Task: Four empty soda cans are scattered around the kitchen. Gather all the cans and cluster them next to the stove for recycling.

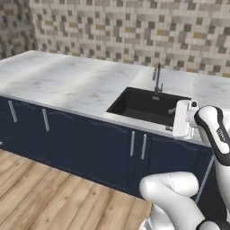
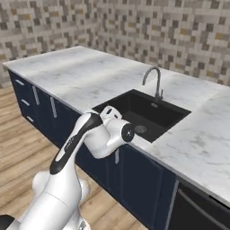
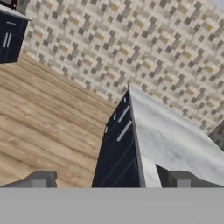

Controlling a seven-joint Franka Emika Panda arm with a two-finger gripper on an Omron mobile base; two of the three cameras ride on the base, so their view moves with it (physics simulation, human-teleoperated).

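Left base view: I log a white marble counter (image 1: 67, 85) running across the frame, its top bare. Set into it is a black sink (image 1: 146, 104), with a grey tap (image 1: 157, 77) upright at its back edge. Navy cabinets (image 1: 90, 143) with pale bar handles sit below the counter; wood plank floor (image 1: 49, 197) in front; mosaic tile wall (image 1: 134, 31) behind. My arm (image 1: 211, 130) rises at the lower right, its white wrist block level with the front right corner of the sink.

Right base view: same counter (image 2: 90, 74), seen from the other side, wrapping round to the right of the sink (image 2: 143, 112). The curved tap (image 2: 154, 81) stands behind the basin. My arm (image 2: 90, 134) comes up from the lower left, its elbow bent at the counter's front edge, just left of the sink. Cabinets (image 2: 134, 179) below.

Hand view: the picture is rolled. I see a corner of the counter (image 3: 170, 135) with a navy cabinet (image 3: 118, 153) face beside it, plank floor (image 3: 48, 127) to the left, tile wall (image 3: 131, 43) across the top. Gripper (image 3: 110, 179): the two dark fingertips (image 3: 39, 179) stand far apart at the bottom edge, released, nothing between them.

Soda cans and stove: I cannot place either from these views
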